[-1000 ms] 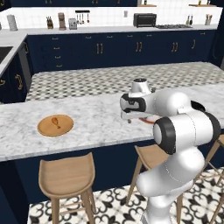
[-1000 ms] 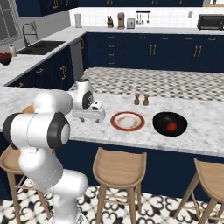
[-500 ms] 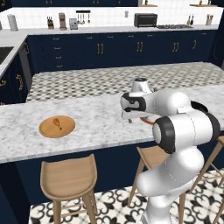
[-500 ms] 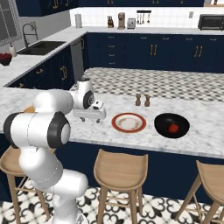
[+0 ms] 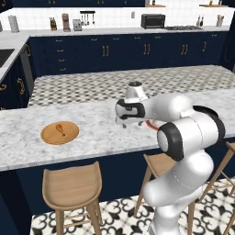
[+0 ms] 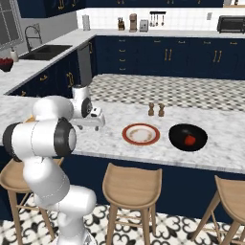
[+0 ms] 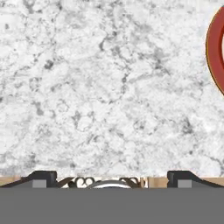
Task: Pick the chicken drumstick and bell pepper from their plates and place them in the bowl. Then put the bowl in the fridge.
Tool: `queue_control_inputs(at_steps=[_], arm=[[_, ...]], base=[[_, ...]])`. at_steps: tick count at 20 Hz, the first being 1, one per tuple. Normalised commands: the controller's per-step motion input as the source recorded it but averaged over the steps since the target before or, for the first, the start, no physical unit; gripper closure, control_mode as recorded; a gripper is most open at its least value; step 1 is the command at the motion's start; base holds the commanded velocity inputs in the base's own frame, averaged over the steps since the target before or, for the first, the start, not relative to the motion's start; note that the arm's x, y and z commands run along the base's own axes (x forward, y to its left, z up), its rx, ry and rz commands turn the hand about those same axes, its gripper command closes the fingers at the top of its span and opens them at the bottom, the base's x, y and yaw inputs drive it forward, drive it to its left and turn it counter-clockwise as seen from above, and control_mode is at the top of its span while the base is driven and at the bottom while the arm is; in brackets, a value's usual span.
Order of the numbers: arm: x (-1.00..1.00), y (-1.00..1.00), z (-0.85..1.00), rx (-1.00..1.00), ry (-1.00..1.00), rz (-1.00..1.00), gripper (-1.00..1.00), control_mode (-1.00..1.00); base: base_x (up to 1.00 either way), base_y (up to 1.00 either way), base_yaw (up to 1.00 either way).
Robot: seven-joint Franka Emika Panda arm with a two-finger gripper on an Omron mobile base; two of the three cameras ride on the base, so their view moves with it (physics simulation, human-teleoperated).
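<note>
The chicken drumstick (image 5: pixel 60 129) lies on the tan wooden plate (image 5: pixel 51 136) at the counter's left. The red bell pepper (image 6: pixel 190 140) sits inside the dark bowl (image 6: pixel 178 133), right of the red-rimmed white plate (image 6: pixel 140 134), which holds nothing. My gripper (image 5: pixel 125 124) (image 6: pixel 96 127) hangs low over bare marble between the two plates, nearer the red-rimmed one. It is open with nothing in it. In the hand view the fingertips (image 7: pixel 43 178) stand wide apart, and the red rim (image 7: pixel 215 48) shows at the right edge. The fridge is out of view.
Two small shakers (image 6: pixel 156 109) stand behind the red-rimmed plate. Wooden stools (image 5: pixel 71 188) (image 6: pixel 131 186) line the counter's near edge. Navy cabinets and a back counter with a toaster oven (image 5: pixel 153 20) lie beyond the island.
The hand has moved a little to the left along the counter, away from the red-rimmed plate. The plates, bowl and food have stayed put.
</note>
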Motion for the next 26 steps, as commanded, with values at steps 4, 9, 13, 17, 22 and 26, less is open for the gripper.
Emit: queue_control_inputs(at_steps=[4, 9, 13, 17, 22, 26], arm=[[0.13, 1.0, 0.07, 0.0, -0.24, 0.22, -1.0, -1.0], [0.42, 1.0, 0.03, 0.02, -0.19, 0.23, -1.0, -1.0], [0.58, 1.0, 0.02, 0.08, -0.15, 0.09, -1.0, -1.0], [0.62, 1.0, 0.11, 0.14, 0.0, 0.0, -1.0, -1.0], [0.29, 1.0, 0.0, 0.14, 0.0, -0.03, -1.0, -1.0], [-0.03, 0.94, 0.01, 0.02, 0.04, -0.2, -1.0, -1.0]], base=[[0.0, 0.0, 0.0], [0.0, 0.0, 0.0], [0.0, 0.0, 0.0], [0.0, 0.0, 0.0], [0.0, 0.0, 0.0], [0.0, 0.0, 0.0]])
